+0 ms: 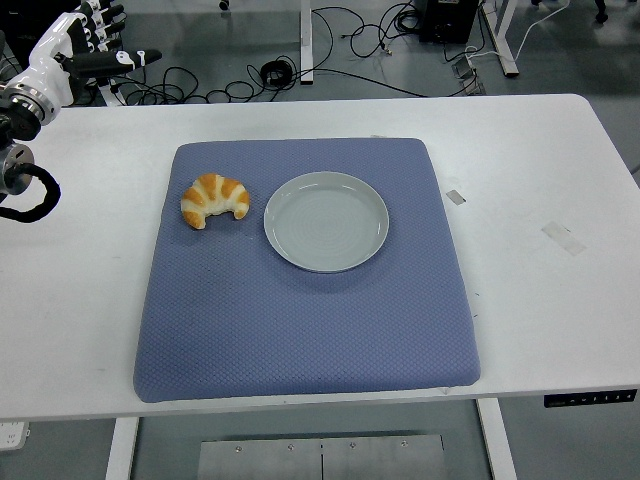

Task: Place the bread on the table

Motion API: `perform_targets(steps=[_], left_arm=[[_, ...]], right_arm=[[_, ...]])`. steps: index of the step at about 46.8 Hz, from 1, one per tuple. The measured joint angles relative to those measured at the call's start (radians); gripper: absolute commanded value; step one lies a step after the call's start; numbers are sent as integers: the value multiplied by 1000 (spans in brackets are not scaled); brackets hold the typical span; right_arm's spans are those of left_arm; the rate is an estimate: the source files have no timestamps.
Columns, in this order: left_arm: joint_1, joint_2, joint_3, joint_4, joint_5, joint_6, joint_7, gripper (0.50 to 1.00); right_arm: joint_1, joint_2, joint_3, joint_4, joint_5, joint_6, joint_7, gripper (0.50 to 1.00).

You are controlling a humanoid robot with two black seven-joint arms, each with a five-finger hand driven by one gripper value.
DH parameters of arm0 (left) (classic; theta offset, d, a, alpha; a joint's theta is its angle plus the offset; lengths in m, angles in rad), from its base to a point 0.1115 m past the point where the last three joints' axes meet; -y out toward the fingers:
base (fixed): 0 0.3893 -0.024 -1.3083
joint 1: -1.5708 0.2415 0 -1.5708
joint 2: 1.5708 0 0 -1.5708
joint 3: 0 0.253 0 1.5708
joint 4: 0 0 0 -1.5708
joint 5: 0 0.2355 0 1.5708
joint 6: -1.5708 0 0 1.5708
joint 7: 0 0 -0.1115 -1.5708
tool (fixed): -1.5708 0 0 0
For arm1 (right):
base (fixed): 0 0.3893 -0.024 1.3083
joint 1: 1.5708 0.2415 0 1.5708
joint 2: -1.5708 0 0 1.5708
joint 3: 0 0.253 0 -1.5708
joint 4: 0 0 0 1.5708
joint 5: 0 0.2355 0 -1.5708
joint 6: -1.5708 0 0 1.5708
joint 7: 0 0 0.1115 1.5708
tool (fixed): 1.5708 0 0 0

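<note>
The bread [214, 199] lies on the blue mat [300, 330], just left of the empty plate [326, 221]. The left hand [75, 42] hangs well apart beyond the mat's far-left corner, fingers spread, holding nothing.

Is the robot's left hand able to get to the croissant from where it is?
Probably yes. The left hand is open at the far left corner, and nothing stands between it and the croissant on the blue mat; the plate sits beside it.
</note>
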State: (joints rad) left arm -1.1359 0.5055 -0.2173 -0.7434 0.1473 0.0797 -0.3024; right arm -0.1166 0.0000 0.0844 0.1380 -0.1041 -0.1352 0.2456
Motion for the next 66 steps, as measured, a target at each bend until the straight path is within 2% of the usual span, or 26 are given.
perform_targets(steps=[10,39,47,66], left_arm=[[7,-2,0,41,0,0,0,977],[9,-5,-6,49,-2,4,-3,977],[6,-7,-9,49,-3,7,-27,977],[8,2,-17,50,-3,7,-29,977]], right_arm=[[0,0,0,0,0,0,0,1000],[0,0,0,0,0,0,0,1000],[0,0,0,0,0,0,0,1000],[1,0,0,3,0,0,0,1000]])
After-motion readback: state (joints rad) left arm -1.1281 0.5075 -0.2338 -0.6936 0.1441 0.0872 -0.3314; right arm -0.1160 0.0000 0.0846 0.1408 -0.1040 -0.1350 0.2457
